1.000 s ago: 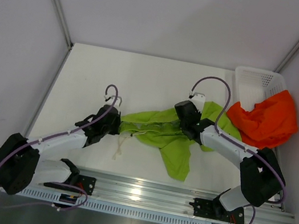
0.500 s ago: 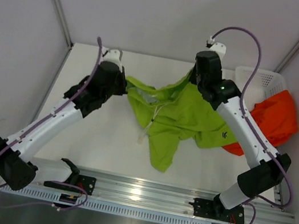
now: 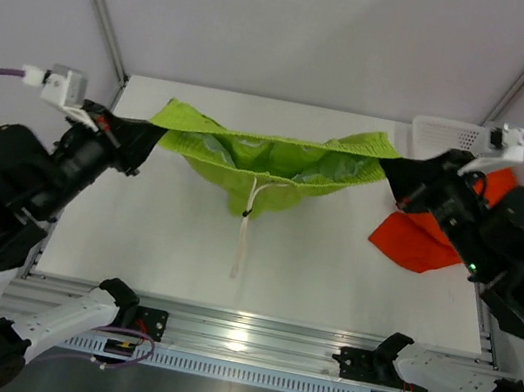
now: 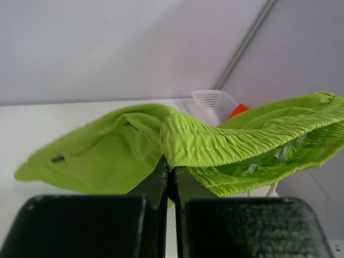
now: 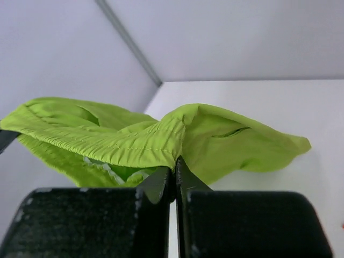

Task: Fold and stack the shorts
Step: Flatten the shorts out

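1. The lime green shorts [image 3: 269, 169] are held in the air above the table [image 3: 330, 269]. They are stretched by the waistband [image 3: 271, 145] between the two grippers.
2. The legs are seen sagging in the middle, and the white drawstring [image 3: 241, 238] hangs straight down.
3. The orange-red shorts [image 3: 421, 246] are left crumpled at the table's right edge, near the white mesh basket [image 3: 445, 135] and partly hidden by the right arm.
4. The cloth is judged light, thin and limp, so no shape will be kept once it is let go. The gathered elastic waistband is the thickest part and is judged the surest place to take hold.
5. The left gripper [image 4: 169, 173] is pressed together on the left end of the waistband, with a ridge of ribbed elastic pinched between its fingers.
6. The right gripper [image 5: 174, 171] is likewise pinched onto the right end.
7. Both arms are raised high and spread wide apart, with the wrists turned inward so that the fingers point towards each other along the taut band.
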